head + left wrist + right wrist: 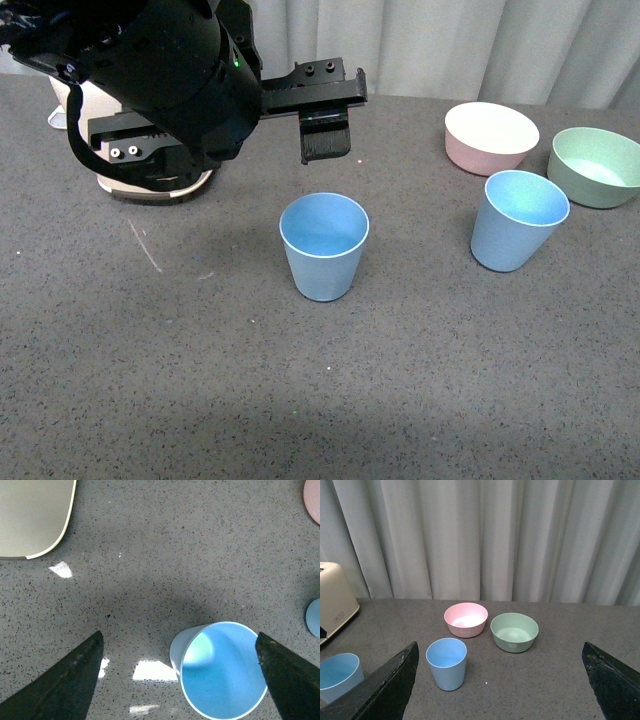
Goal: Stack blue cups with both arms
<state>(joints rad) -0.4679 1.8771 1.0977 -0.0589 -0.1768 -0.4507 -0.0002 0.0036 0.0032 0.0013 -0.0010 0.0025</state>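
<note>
At the far left of the grey speckled desk (200,400), a cream-coloured toaster (150,185) is seen, and most of it is covered by the bulky black left arm (170,70). The left end effector (178,634) is held above the desk. Its two flat black jaws are spread wide and nothing is gripped between them.

Below it, a light blue tapered plastic tumbler, the central blue cup (324,245), is placed upright on the desk with the mouth upward. It is not touched by the jaws. In the left wrist view this cup is seen between the two jaws, closer to one of them than to the other.

Further to the right a second tumbler of the same kind, the right blue cup (518,222), is standing upright, well apart from the central one. Behind it a round pink bowl (490,135) is placed, and beside that, near the right edge, a round pale green bowl (597,165). In the right wrist view the cup is shown apart from both bowls. A white pleated curtain (450,40) is hung behind the desk.

The right arm is not shown in the front view. In the right wrist view the right end effector (500,643) is seen with its jaws far apart and nothing between them. The right blue cup and the two bowls are seen ahead of it on the desk.
</note>
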